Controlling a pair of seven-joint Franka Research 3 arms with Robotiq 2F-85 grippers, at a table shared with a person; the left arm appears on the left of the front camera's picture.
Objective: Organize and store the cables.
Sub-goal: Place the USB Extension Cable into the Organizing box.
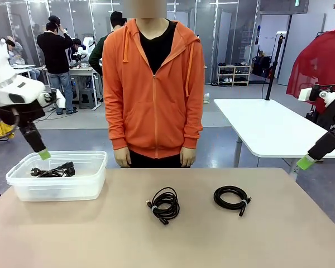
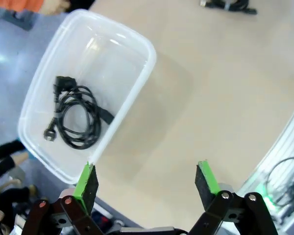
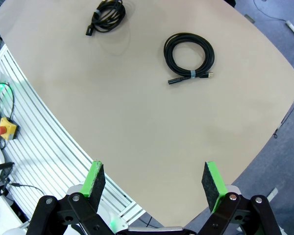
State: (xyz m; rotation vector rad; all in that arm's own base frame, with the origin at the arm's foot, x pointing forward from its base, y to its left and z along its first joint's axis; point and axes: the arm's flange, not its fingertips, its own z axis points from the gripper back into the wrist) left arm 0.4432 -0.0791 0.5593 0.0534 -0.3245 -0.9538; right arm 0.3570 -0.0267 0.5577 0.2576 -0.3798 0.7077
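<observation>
Black cables point(image 1: 165, 205) lie apart from left tool point(image 2: 146, 169) and right tool point(image 3: 153, 167), both released.

The open left tool point(image 2: 147, 182) hangs above a clear bin point(image 2: 137, 93) — one coiled cable point(image 2: 76, 117) inside.

Three black cables lie flat, each wound into a loose coil. The first cable point(image 2: 76, 117) rests inside the clear bin point(image 1: 56, 190) at my left (its plugs stick out of the loop). The middle cable point(image 1: 164, 205) and the right cable point(image 1: 231, 198), a neater ring, lie apart on the table point(image 1: 100, 234).
</observation>
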